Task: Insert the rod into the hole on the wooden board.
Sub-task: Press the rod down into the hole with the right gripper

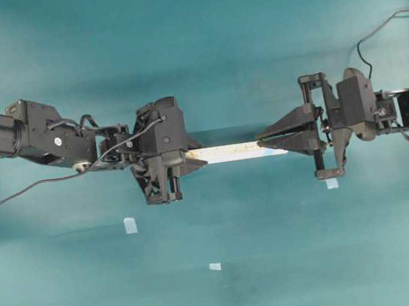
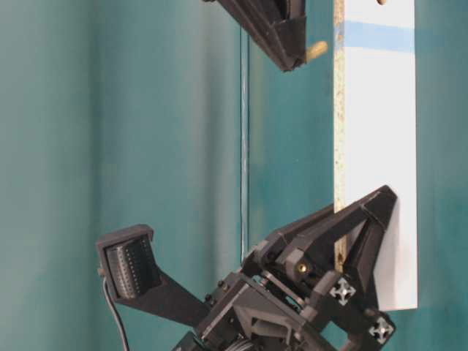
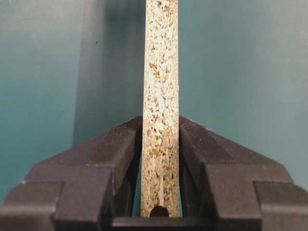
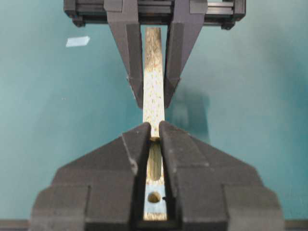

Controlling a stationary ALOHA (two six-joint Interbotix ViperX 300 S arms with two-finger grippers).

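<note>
Above a teal table [image 1: 199,49], the left gripper [image 1: 190,157] clamps one end of the wooden board [image 1: 227,152], holding the long pale strip on edge, resting on the surface. The left wrist view shows the speckled chipboard edge of the strip [image 3: 160,120] pinched between both black fingers [image 3: 115,149], which press flat against its two faces. The jaws are closed only as far as the board's thickness allows.

Opposite, the right gripper [image 1: 263,144] carries the rod [image 2: 316,50], a short cream-tan peg nipped between its nearly closed fingertips. From table level the peg juts from the tip of the gripper [image 2: 292,51], just beside the board's face [image 2: 380,146] but not touching it, level with the light-blue band [image 2: 380,35] near that end. A round hole [image 2: 381,2] shows at the frame's edge beyond the band.

In the right wrist view the peg [image 4: 154,161] sits in the narrow slot between the right fingers [image 4: 120,159]. The hole [image 4: 154,196], dark and round on a pale-blue patch, lies just below it in the frame. It has nothing in it. The board's edge [image 4: 154,91] runs on to the left gripper [image 4: 154,103] at the far side.

Three small pale-blue tape squares [image 1: 130,225] lie flat on the table, well apart from the board.
</note>
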